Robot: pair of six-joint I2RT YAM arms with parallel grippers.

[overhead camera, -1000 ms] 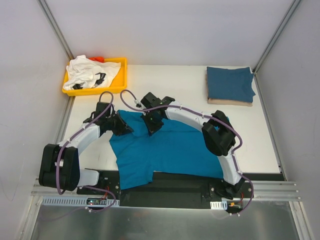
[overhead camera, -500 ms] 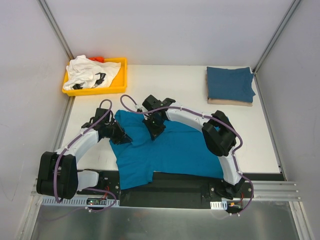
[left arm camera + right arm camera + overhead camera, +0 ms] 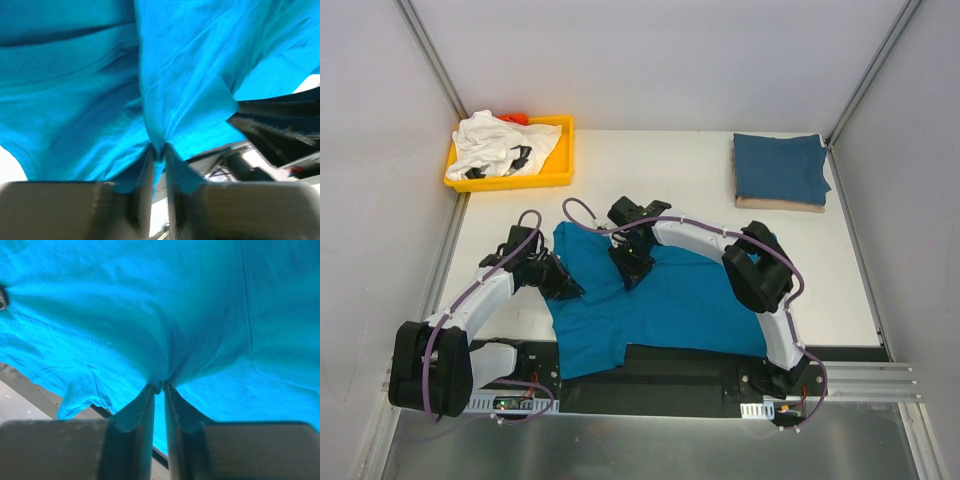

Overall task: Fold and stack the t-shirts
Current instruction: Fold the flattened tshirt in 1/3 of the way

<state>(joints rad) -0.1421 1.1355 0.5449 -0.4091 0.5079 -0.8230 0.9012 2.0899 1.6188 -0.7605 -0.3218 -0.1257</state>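
Currently we are clamping the teal t-shirt, which is lying spread at the near centre of the table, with both tools: the left gripper is pinching its left edge and the right gripper its far middle, presumably so one fold can be carried across together.

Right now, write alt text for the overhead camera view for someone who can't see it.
A teal t-shirt lies spread on a white table, gripped by the left gripper at its left edge and the right gripper farther in. A crumpled white t-shirt fills a yellow tray far left; a folded dark blue t-shirt lies far right.
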